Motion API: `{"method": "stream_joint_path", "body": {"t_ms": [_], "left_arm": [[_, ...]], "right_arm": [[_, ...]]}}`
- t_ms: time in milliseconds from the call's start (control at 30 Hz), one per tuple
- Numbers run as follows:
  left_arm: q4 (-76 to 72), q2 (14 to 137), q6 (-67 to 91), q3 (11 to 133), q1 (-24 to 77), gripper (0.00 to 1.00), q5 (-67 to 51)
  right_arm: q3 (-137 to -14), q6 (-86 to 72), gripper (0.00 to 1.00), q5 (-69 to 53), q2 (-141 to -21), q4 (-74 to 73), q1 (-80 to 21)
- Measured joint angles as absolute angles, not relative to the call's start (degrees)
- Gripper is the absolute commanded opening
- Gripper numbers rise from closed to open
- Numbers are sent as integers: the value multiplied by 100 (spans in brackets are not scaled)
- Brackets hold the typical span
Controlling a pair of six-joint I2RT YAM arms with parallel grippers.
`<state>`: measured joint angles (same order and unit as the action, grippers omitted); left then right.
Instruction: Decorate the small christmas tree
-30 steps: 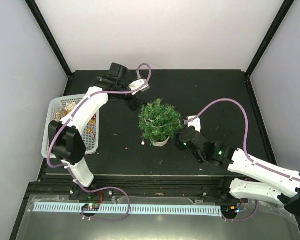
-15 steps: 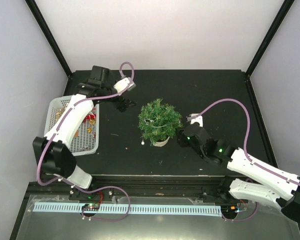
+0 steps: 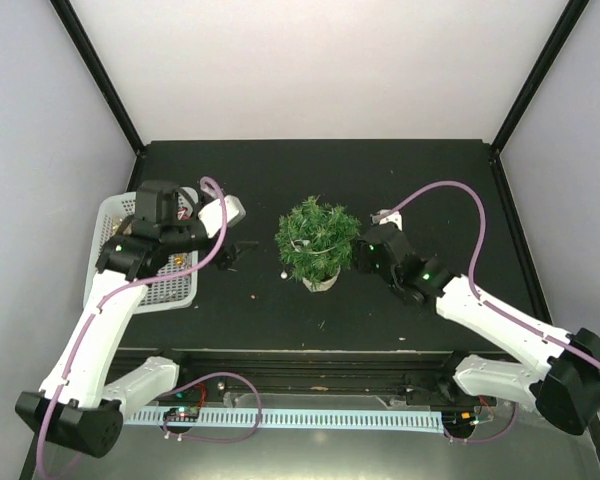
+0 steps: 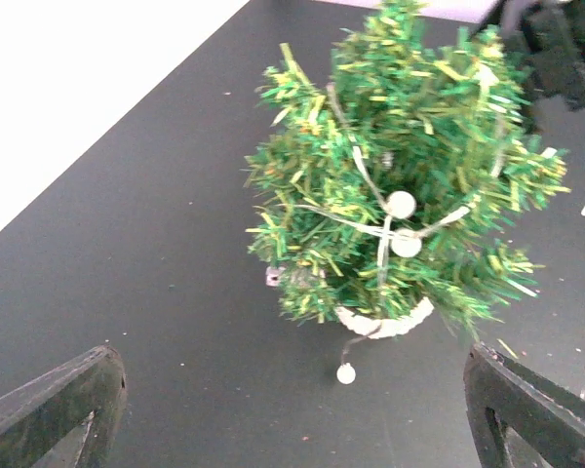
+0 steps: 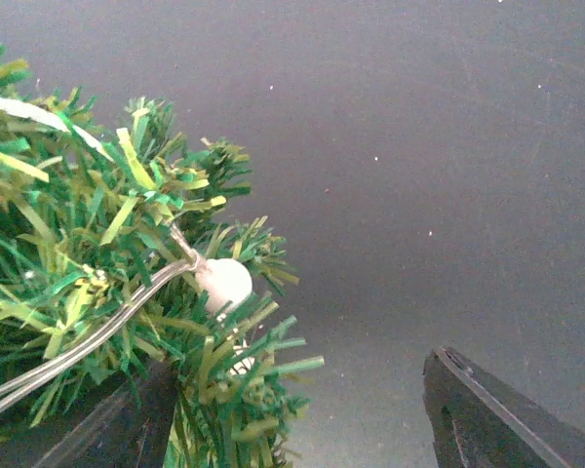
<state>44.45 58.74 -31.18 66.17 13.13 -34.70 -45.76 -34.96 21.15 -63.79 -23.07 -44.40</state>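
a: where is the small christmas tree (image 3: 318, 238) relative to each pincer?

b: seen from above, it stands near the middle of the desk (image 3: 420, 180). it's at 3 o'clock from the left pincer (image 3: 232, 256), with a gap between them. it's at 9 o'clock from the right pincer (image 3: 360, 255), just beside it.

a: is either one gripping?

b: no. the left pincer's jaws are spread wide with nothing between them. the right pincer's jaws are parted too. outer needles overlap one finger (image 5: 127, 429) and the gap shows bare desk.

a: how does the tree look?

b: it's bushy and green, upright in a round cream pot (image 3: 321, 283). a thin pale wire (image 5: 88, 341) with white beads (image 4: 402, 205) is draped over it. one loose bead (image 4: 346, 372) lies on the desk at 9 o'clock from the pot.
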Motion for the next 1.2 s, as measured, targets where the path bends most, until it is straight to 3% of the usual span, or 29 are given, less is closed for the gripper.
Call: {"method": "stream_joint_path", "body": {"t_ms": [333,667,933,1200], "left_arm": [[4550,5461,-3446,6040,1326,95,-4010],[4414,6104,-3896,5461,1824,90,-4125],[3540,6991,-3527,4978,2001,85,-4062],[2300,7131,-2845,4278,2126,85,-4058]], "right_arm": [[-5009,-3192,71,2032,-6886,-2126,-4097],[-5402,-2987,70,1540,-7481,-1745,-3522],[-5559,-2902,72,1111,-7736,-1653,-3251],[-5559,-2877,75,956,-7570,-1673,-3247]]}}
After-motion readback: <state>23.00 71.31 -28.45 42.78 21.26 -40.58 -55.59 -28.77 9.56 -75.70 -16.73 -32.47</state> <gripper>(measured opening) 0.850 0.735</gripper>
